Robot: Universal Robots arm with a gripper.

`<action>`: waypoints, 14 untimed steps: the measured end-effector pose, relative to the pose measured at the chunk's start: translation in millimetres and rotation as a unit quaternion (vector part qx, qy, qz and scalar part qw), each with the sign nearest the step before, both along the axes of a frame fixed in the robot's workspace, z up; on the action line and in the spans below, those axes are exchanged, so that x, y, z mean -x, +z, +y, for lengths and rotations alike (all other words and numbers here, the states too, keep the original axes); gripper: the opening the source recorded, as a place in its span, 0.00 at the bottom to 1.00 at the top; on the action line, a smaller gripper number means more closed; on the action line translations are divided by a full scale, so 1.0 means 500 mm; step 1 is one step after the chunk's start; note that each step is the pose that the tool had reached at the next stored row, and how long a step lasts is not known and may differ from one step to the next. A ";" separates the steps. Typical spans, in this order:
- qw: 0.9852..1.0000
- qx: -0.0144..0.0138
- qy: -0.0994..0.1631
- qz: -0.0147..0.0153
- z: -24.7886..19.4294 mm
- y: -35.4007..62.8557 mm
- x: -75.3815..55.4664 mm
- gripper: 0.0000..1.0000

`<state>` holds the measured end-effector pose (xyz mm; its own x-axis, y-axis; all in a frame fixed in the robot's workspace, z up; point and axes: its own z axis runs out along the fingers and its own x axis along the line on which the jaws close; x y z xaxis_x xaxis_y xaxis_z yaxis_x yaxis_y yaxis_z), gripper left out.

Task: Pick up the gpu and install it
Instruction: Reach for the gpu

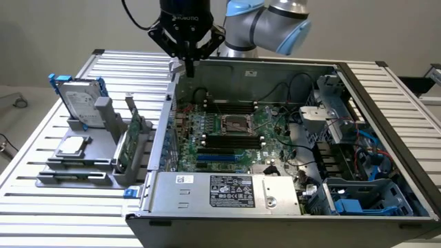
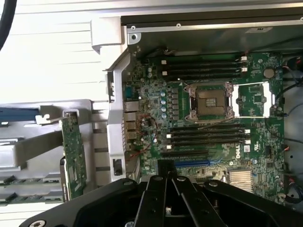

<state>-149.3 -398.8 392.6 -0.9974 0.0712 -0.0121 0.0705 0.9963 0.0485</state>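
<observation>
tool (image 1: 187, 71): we see it clenched, empty, over a corner of the computer case (image 1: 262, 72)
graphics card (image 1: 132, 138): upright in the grey stand (image 1: 103, 111), untouched

A plain pale wall (image 1: 62, 26) stands behind a table (image 1: 48, 206) of ribbed silver slats. At the exterior view's left, pale floor (image 1: 14, 124) shows beside the table, with a small wheel (image 1: 20, 102) on it. The light is even and soft.
</observation>
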 end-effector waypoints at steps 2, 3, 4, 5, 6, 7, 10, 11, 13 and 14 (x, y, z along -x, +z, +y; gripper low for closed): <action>1.000 0.000 0.000 0.002 0.0000 0.000 0.018 0.11; 1.000 0.000 0.000 0.004 0.0000 0.000 0.027 0.11; 1.000 0.000 0.000 0.005 0.0000 0.000 0.037 0.11; 1.000 0.000 0.000 0.006 0.0001 0.000 0.046 0.11; 1.000 0.000 0.000 0.008 0.0001 0.000 0.055 0.11; 1.000 0.000 0.000 0.009 0.0000 0.000 0.064 0.11; 1.000 -0.001 0.000 0.013 0.0001 0.000 0.091 0.11; 1.000 -0.001 0.000 0.015 0.0000 0.000 0.100 0.11; 1.000 -0.001 0.000 0.018 0.0001 0.000 0.119 0.11; 1.000 -0.001 0.000 0.019 0.0001 0.000 0.128 0.11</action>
<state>-213.1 -398.8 392.6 -0.9971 0.0713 0.0267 0.0725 0.9963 0.0472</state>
